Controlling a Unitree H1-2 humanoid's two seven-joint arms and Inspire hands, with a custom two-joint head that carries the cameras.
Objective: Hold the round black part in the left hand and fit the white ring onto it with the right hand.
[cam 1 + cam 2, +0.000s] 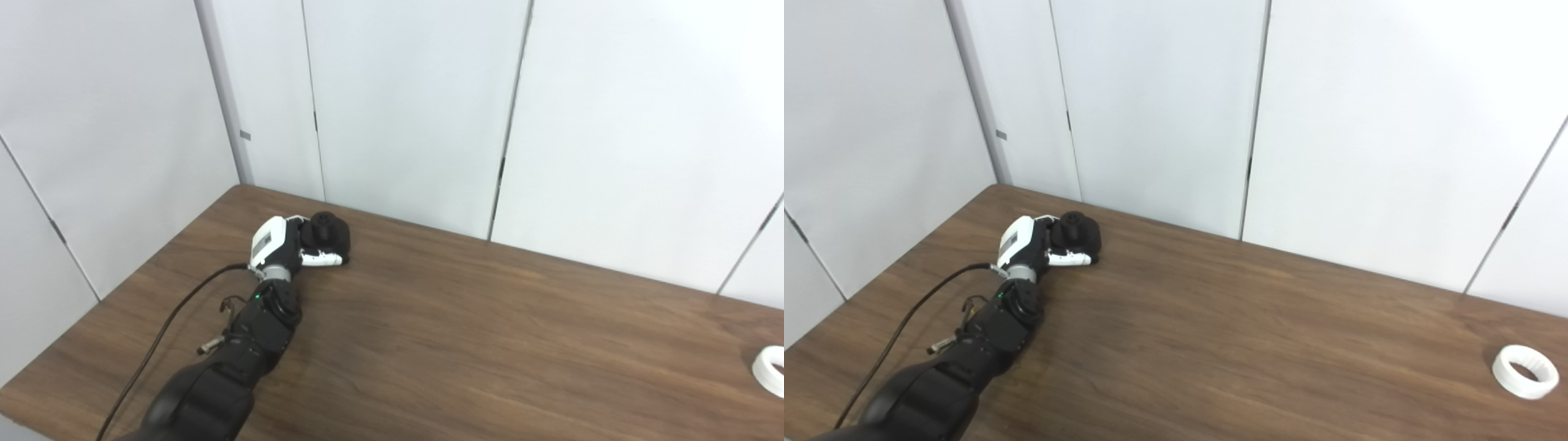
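My left hand reaches to the far left part of the wooden table, close to the back corner where the white wall panels meet. Its fingers curl around the round black part, which sits on the tabletop, and my palm presses against its left side. A white-tipped finger lies along the near side of the part, low against the wood. I would call this a grasp on the part, though I cannot tell whether it has lifted clear of the surface (from here it looks to be resting there). The part shows a raised knob on top of a wider base.

A black cable runs from my left wrist back along the table toward the near left edge.

The white ring lies flat on the table at the far right, well apart from the black part, with the whole width of the table between them. My right hand does not appear in either of the 2 views.
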